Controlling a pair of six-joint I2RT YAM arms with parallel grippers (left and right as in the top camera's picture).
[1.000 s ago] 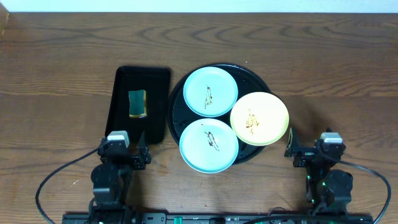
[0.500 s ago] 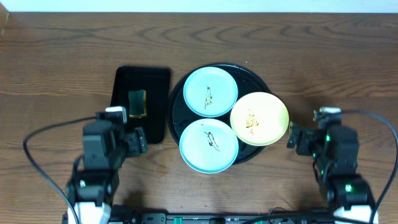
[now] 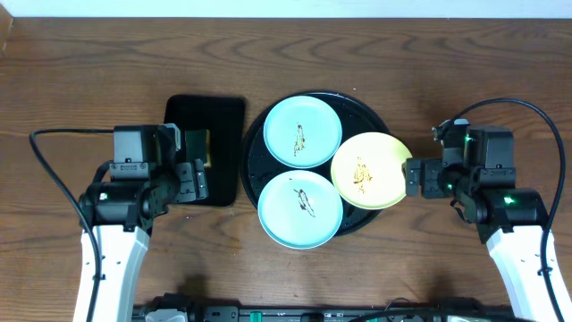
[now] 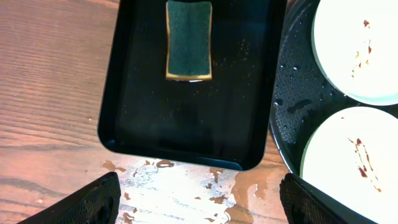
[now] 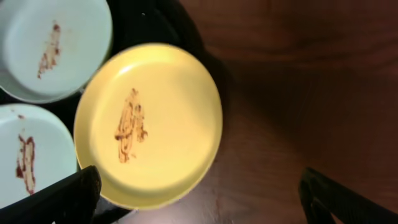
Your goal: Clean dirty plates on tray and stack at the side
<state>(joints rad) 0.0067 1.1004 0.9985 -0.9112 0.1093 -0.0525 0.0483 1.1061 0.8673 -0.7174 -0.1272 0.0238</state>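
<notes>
The round black tray (image 3: 254, 164) holds three plates with brown smears: a blue-green one (image 3: 302, 131) at the back, a blue-green one (image 3: 300, 208) at the front, and a yellow one (image 3: 373, 170) overhanging the right rim. My left gripper (image 3: 198, 179) is open and empty over the table at the rectangular tray's front edge; its wrist view (image 4: 199, 202) shows both blue-green plates (image 4: 360, 50) (image 4: 354, 162). My right gripper (image 3: 413, 177) is open and empty beside the yellow plate's right edge (image 5: 149, 124), with its fingers (image 5: 199, 196) apart.
A rectangular black tray (image 3: 219, 116) left of the round tray holds a green sponge (image 3: 198, 143), also seen in the left wrist view (image 4: 188, 40). A wet patch with brown flecks (image 4: 186, 180) lies on the wood before it. Cables trail from both arms.
Both arms have risen from the table's front edge and moved forward, the left toward the rectangular tray, the right toward the yellow plate. The plates have not moved.
</notes>
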